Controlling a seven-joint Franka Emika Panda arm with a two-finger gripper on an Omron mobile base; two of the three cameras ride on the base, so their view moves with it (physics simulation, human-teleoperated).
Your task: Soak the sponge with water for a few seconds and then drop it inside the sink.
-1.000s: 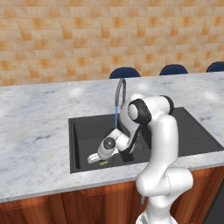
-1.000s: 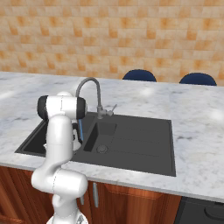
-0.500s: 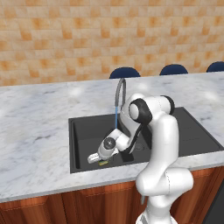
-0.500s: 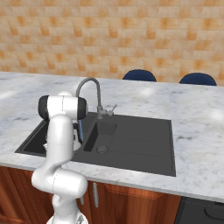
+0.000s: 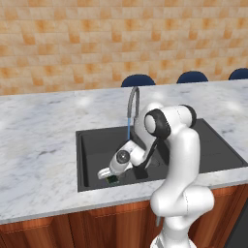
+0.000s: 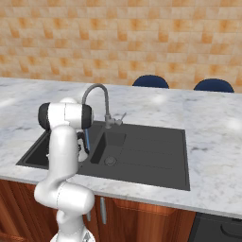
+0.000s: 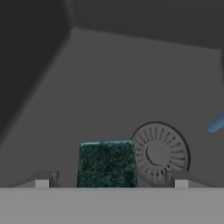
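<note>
- The gripper (image 7: 109, 181) now stands spread wide, its fingertips (image 7: 43, 180) well apart on either side of the sponge (image 7: 106, 164) and clear of it; a second ago it was clenched.
- So the sponge looks let go. It sits low in the wide basin of the sink (image 5: 92, 145), just beside the round drain (image 7: 159, 153).
- Water (image 5: 128, 127) runs from the faucet (image 5: 132, 101) in a thin blue stream behind the hand.
- Judged from this, the drop is done or nearly so; what remains is likely only drawing the arm (image 5: 174, 145) away.
</note>
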